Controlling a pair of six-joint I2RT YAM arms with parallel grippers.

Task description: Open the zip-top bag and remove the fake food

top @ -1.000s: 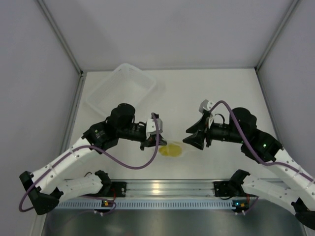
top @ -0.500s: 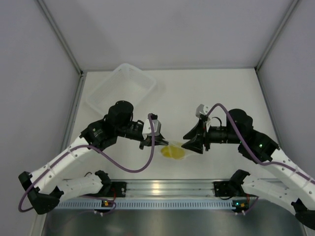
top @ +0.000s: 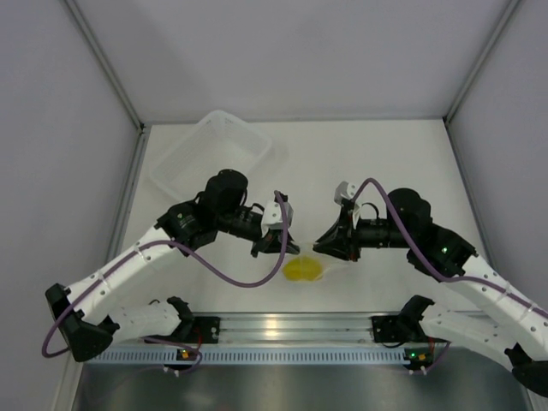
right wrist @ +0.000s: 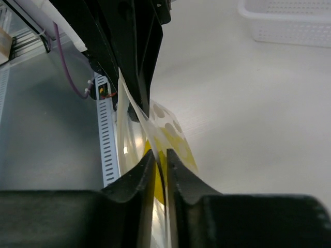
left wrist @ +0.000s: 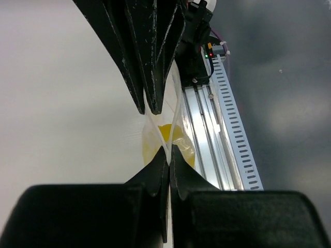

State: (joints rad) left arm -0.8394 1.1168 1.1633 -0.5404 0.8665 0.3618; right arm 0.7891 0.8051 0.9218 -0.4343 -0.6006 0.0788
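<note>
The zip-top bag (top: 324, 262) hangs between my two grippers just above the table's near middle, with the yellow fake food (top: 301, 271) inside its lower part. My left gripper (top: 287, 246) is shut on the bag's top edge from the left. My right gripper (top: 323, 246) is shut on the edge from the right, close to the left one. In the left wrist view my gripper (left wrist: 169, 150) pinches the clear film (left wrist: 178, 111) with the food (left wrist: 166, 135) beyond. In the right wrist view my gripper (right wrist: 160, 154) holds the film (right wrist: 165, 121) over the food (right wrist: 182, 153).
A translucent white basket tray (top: 257, 150) stands at the back left; it also shows in the right wrist view (right wrist: 289, 23). The metal rail (top: 282, 330) with the arm bases runs along the near edge, close below the bag. Grey walls enclose the table.
Both grippers have moved toward each other over the table's near middle. The right gripper has shut on the bag's edge beside the left one.
</note>
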